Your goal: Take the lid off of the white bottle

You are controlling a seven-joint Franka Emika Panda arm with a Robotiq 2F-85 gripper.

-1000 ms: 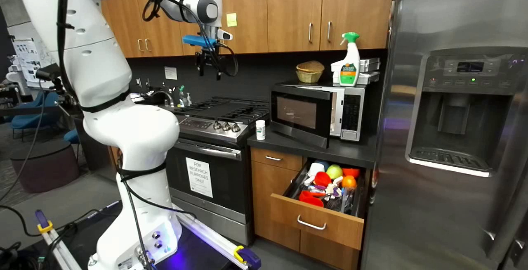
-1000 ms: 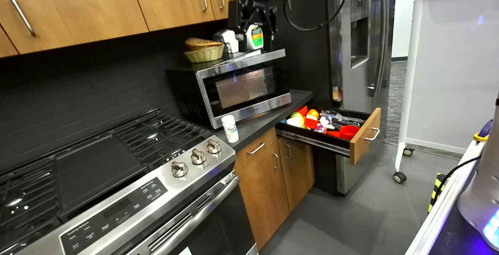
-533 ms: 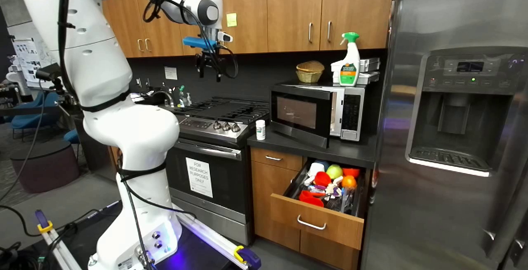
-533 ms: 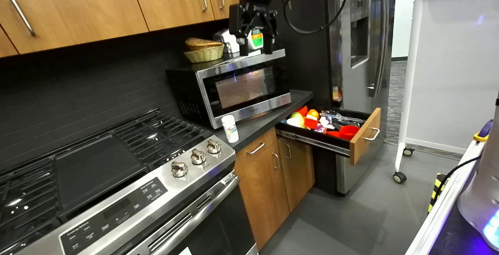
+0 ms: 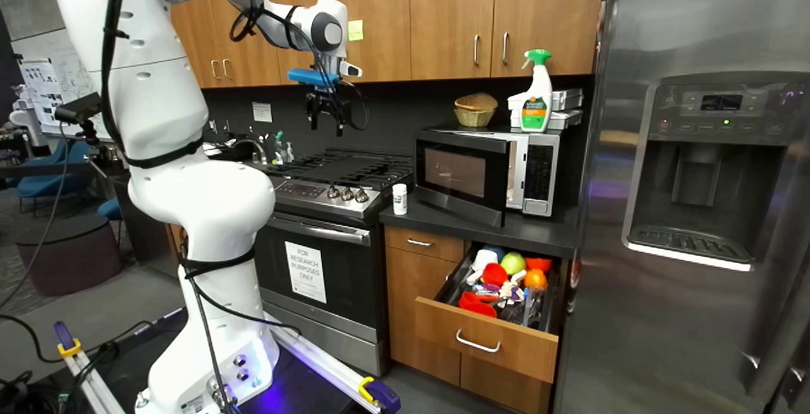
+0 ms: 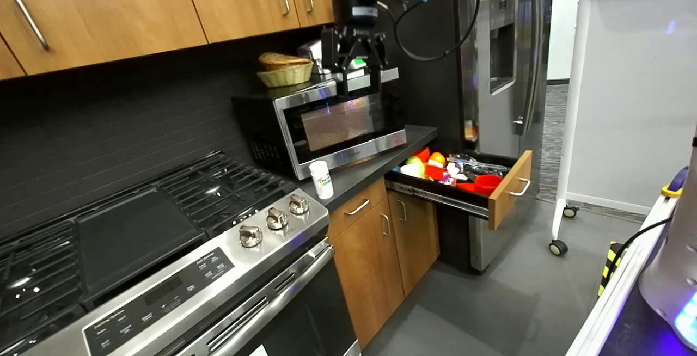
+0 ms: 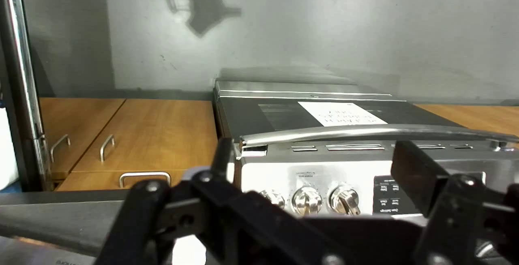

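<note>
The small white bottle (image 5: 400, 202) stands upright on the dark counter beside the stove; it also shows in an exterior view (image 6: 323, 185). Its white lid (image 5: 399, 188) is on top, and it shows in an exterior view (image 6: 319, 168) too. My gripper (image 5: 326, 127) points down in the air, higher than the bottle and apart from it. In an exterior view my gripper (image 6: 359, 87) hangs in front of the microwave with its fingers apart. In the wrist view the gripper (image 7: 315, 151) is wide open with nothing between the fingers. Pale patches behind one finger there may be the bottle; I cannot tell.
The microwave (image 5: 538, 176) has its door (image 5: 454, 171) partly open over the counter near the bottle. A spray bottle (image 5: 536, 100) and a basket (image 5: 474, 116) stand on top. The stove (image 6: 136, 231) adjoins the counter. A full drawer (image 5: 487, 338) is pulled out below.
My gripper has come down and moved slightly right in an exterior view. It stays open. The white bottle and its lid have not moved.
</note>
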